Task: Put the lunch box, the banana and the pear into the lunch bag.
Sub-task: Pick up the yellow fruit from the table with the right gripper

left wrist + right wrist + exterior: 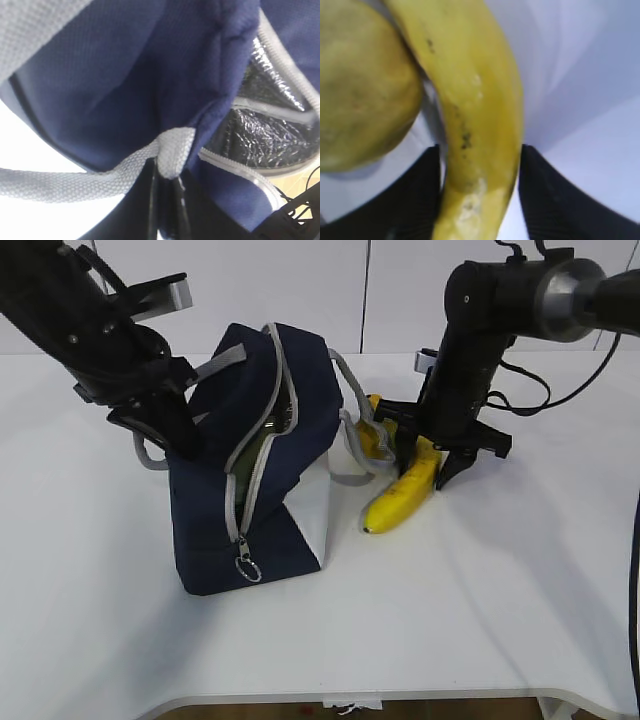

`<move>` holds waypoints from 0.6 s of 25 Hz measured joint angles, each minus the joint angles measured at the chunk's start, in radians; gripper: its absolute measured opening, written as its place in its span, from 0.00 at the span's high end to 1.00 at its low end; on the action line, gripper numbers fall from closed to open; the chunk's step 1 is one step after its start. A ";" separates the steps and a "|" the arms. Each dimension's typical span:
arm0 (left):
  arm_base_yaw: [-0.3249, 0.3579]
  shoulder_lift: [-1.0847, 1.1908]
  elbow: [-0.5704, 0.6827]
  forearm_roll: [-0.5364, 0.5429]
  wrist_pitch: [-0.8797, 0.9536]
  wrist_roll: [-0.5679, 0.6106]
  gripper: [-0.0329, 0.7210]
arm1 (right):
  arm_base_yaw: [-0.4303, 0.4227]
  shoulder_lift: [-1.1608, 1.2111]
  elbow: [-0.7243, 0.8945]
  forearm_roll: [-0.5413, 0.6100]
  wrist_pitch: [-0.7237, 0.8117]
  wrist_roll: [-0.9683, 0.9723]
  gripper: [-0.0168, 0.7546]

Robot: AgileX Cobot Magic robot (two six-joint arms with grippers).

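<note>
The navy lunch bag [210,530] stands tilted at the left, its zipper open. My left gripper [175,435] is shut on the bag's grey handle [172,147], which is pinched between its tips [167,172]; silver lining [260,135] shows inside. A sage-green strip [248,455] shows in the opening, apparently the lunch box lid. The banana [400,500] lies on the table right of the bag. My right gripper [425,470] is open, with a finger on each side of the banana [475,100]. The pear [372,435] sits just behind, touching the banana [360,90].
The white table [500,590] stretches to the front and right. The bag's second grey handle [350,455] hangs down beside the pear. The zipper's ring pull [248,568] dangles at the bag's front. Cables [530,390] trail behind the right arm.
</note>
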 joint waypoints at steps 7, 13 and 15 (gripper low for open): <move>0.000 0.000 0.000 0.013 0.000 0.000 0.95 | 0.000 0.000 -0.006 -0.009 0.029 0.002 0.64; 0.000 0.000 0.000 0.016 0.000 0.000 0.95 | 0.000 0.002 -0.095 -0.120 0.058 -0.052 0.64; 0.000 0.000 0.000 0.016 0.003 0.000 0.95 | 0.000 0.000 -0.137 -0.143 0.058 -0.108 0.64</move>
